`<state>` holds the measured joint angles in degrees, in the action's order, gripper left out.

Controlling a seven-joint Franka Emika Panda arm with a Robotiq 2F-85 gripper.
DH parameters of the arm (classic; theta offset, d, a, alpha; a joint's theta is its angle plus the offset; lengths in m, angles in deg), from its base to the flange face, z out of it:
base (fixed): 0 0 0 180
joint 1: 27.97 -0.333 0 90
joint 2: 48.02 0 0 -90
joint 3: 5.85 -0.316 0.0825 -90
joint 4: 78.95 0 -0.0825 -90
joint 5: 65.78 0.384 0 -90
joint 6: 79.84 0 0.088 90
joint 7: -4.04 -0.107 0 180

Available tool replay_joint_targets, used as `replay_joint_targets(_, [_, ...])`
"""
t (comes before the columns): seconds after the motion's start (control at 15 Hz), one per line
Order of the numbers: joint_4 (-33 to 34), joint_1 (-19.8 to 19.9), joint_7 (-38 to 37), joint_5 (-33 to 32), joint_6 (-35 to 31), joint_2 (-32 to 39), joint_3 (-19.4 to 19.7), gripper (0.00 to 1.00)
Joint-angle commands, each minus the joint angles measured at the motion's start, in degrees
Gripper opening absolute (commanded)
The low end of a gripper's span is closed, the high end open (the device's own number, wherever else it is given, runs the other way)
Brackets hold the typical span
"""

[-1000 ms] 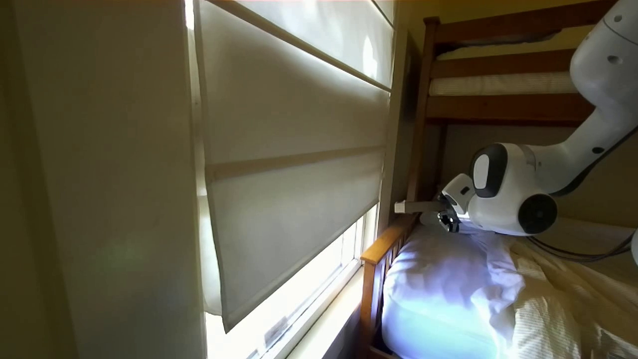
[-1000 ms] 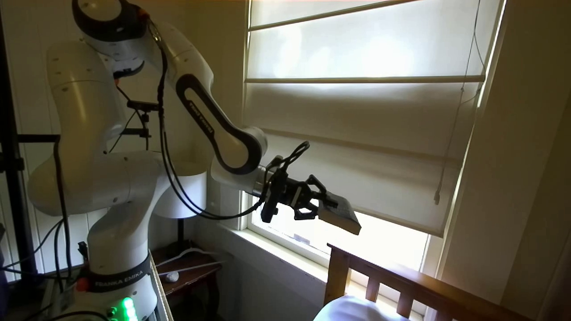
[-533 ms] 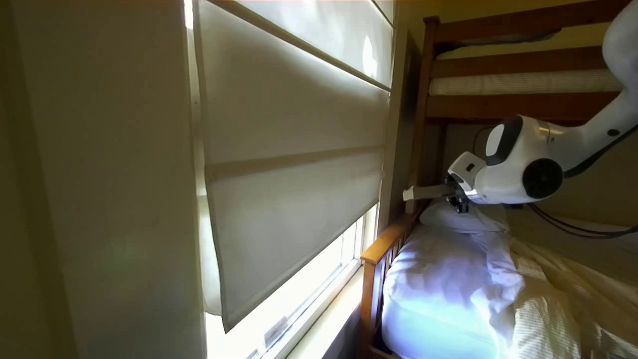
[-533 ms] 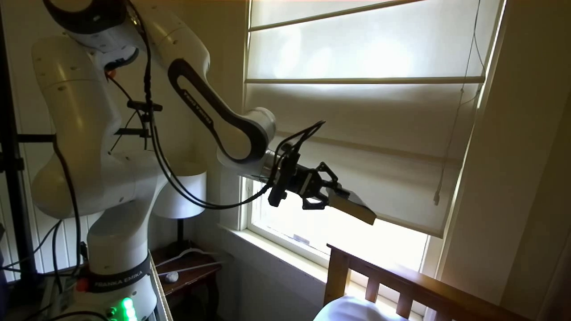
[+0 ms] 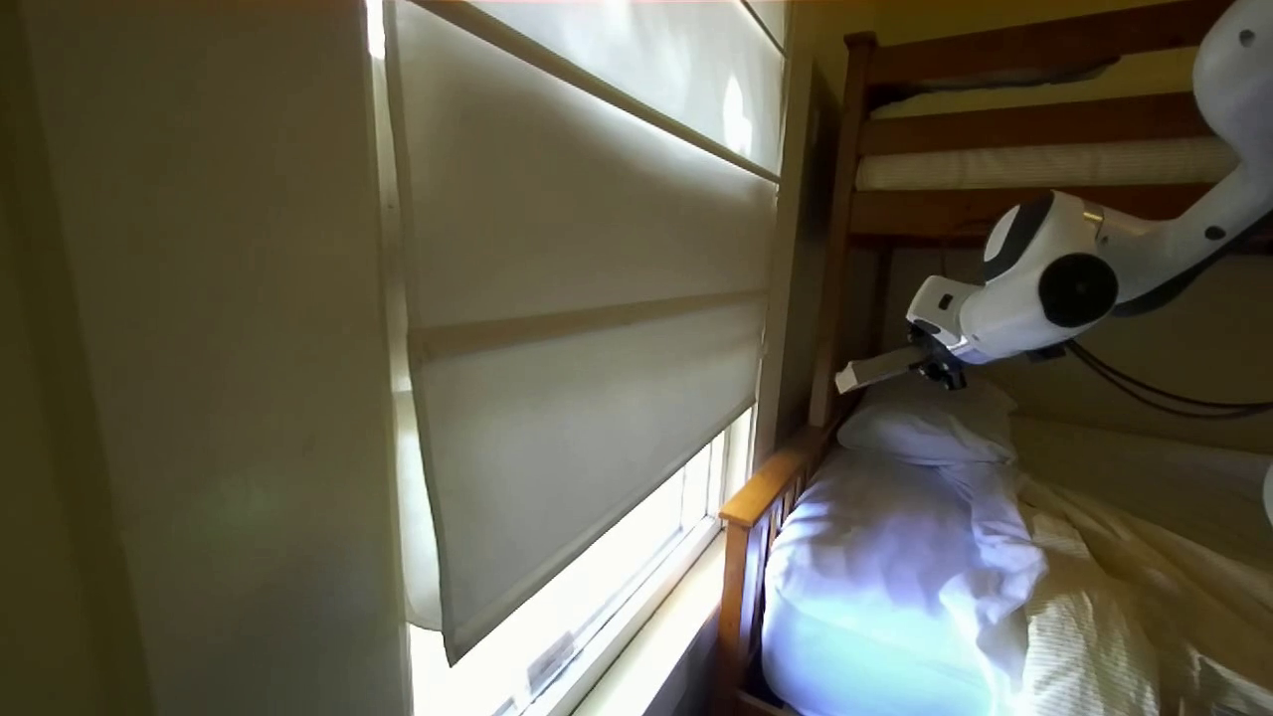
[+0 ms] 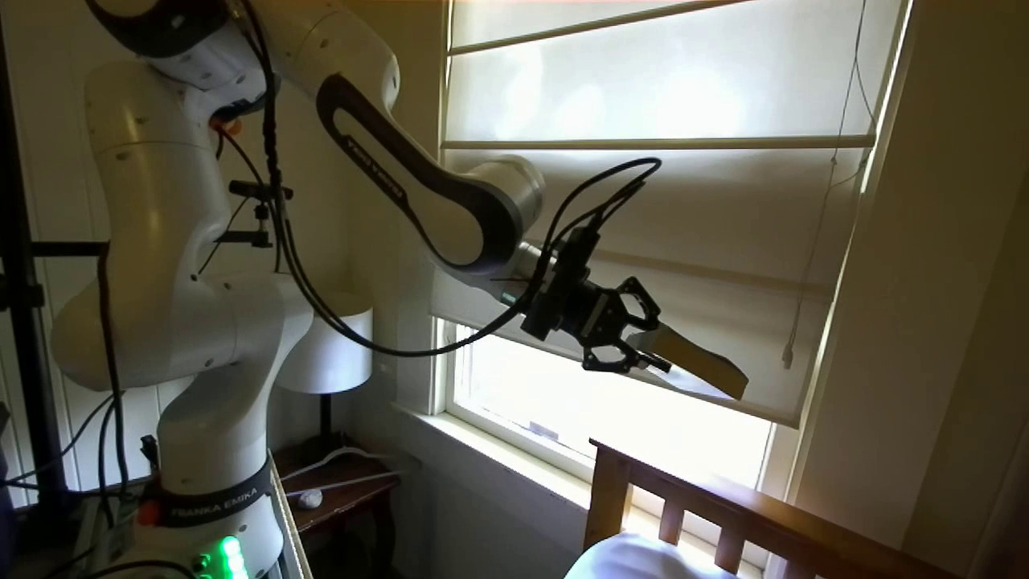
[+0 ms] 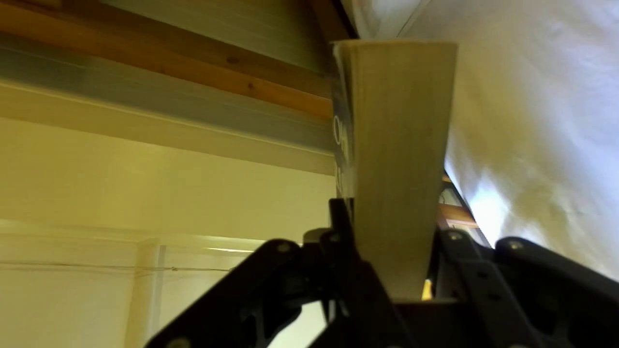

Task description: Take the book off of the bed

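Observation:
The book is a thick block with pale page edges and a dark cover. My gripper is shut on one end of it and holds it in the air, its free end tilted down. In an exterior view the book hangs before the window blind, above the bed's wooden end rail. In the wrist view the book stands between both fingers of the gripper, page edges toward the camera. The bed has rumpled white sheets below the book; a gap separates them.
A pillow lies under the gripper. The upper bunk's rails are close above the arm. The blind and window sill are behind the book. A lamp and small table stand near the robot base.
The gripper has risen with the book, moving up and right in an exterior view. The wrist has turned, so the book's free end points further down and its page edge faces differently. The grip holds.

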<state>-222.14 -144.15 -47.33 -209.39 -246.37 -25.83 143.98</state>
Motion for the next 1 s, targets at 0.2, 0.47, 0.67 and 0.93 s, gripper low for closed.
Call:
replay_joint_targets(0.2, [14.26, -3.15, 13.66, -0.14, -5.78, -12.41, -0.78, 0.09])
replay_joint_targets(0.47, [18.40, -7.82, 15.99, -0.12, -10.54, -16.75, 1.47, 0.09])
replay_joint_targets(0.67, [15.65, -5.59, 13.69, 0.00, -8.31, -14.80, -0.73, 0.34])
replay_joint_targets(0.93, [15.65, -4.50, 14.90, -0.10, -8.73, -15.51, -0.67, 0.09])
